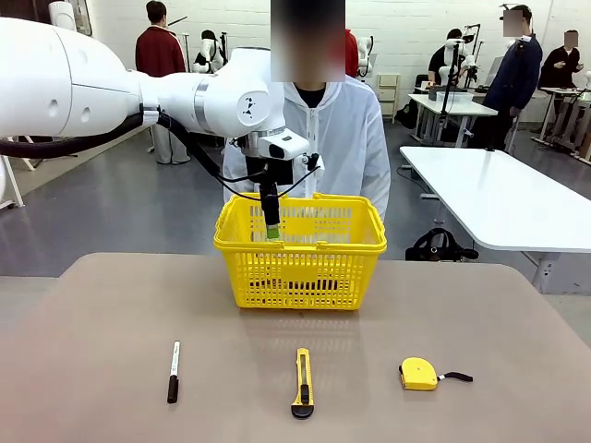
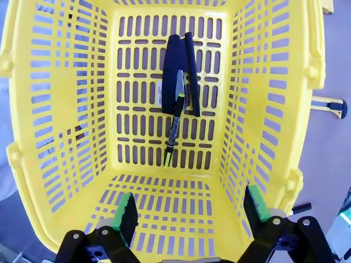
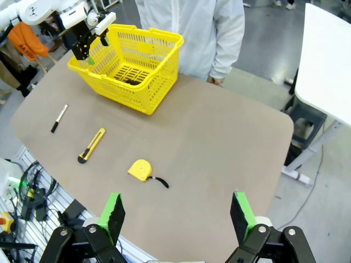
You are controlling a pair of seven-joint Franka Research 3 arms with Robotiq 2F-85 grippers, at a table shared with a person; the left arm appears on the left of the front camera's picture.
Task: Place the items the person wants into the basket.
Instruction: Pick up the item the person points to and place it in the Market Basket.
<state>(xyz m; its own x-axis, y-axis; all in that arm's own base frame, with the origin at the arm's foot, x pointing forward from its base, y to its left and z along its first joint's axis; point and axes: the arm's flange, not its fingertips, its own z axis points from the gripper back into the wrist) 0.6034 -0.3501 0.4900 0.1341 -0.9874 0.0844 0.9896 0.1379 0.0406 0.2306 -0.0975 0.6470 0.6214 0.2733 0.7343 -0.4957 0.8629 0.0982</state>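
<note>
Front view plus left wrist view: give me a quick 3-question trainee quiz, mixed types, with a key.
1. True or false: the slim black pen with a yellow tip lies on the floor of the bright yellow plastic lattice basket.
2. One word: is the left gripper, above the basket, open or shut?
3. Pick one. The small rounded yellow tape measure is:
A) inside the basket
B) on the table, to the robot's right of the yellow-and-black utility knife
C) held in the left gripper

Key: 1 true; 2 open; 3 B
</note>
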